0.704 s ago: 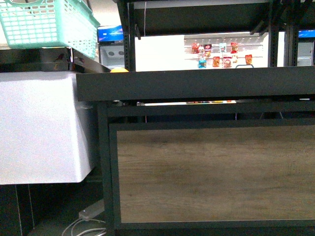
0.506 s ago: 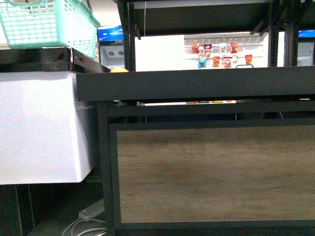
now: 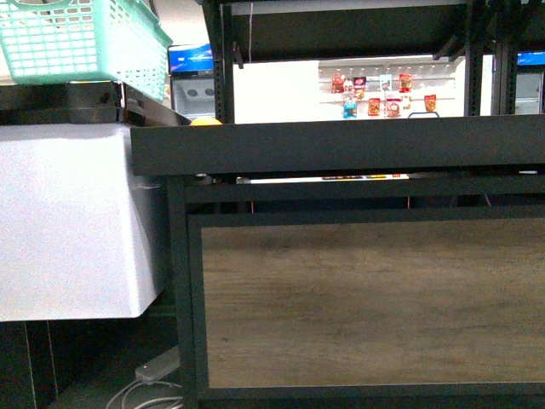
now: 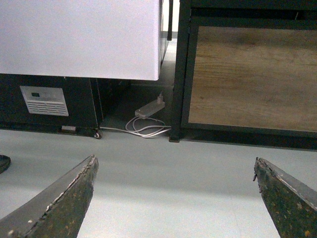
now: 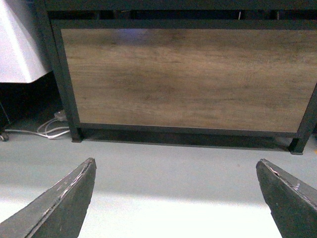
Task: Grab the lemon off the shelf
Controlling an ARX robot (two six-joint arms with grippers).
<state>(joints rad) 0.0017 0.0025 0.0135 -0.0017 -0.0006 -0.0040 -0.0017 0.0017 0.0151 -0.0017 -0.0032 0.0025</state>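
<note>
- Front view: the shelf (image 3: 341, 145) fills the frame from well left of the centre out to 3 o'clock, its black rim running across above the wood-grain panel (image 3: 366, 298).
- The lemon (image 3: 206, 121) sits at about 11 o'clock, a yellow-orange cap showing just over the rim near the shelf's left end (most of it is hidden behind the rim).
- A teal basket (image 3: 85, 43) is at 10 o'clock, above a white cabinet (image 3: 72, 221) at 9 o'clock that stands just beside the shelf's left upright.
- A power strip (image 3: 157, 368) lies on the floor at 7 o'clock, between cabinet and shelf.
- Neither arm shows in this view.
- Left wrist view: the left gripper (image 4: 173, 198) has its jaws spread wide with only bare floor (image 4: 173, 163) between them, nothing held.
- Beyond it stand the cabinet (image 4: 79, 39) and the panel (image 4: 252, 74); the power strip (image 4: 148, 108) and a looped white cable (image 4: 146, 130) lie in the gap between them. The lemon is out of sight here.
- Right wrist view: the right gripper (image 5: 176, 203) is likewise spread wide and empty, over the floor (image 5: 173, 168).
- It faces the panel (image 5: 188, 79) squarely, well apart from it; the cable (image 5: 52, 128) shows by the shelf's foot, next to a corner of the cabinet (image 5: 15, 44). No lemon is visible here either.
</note>
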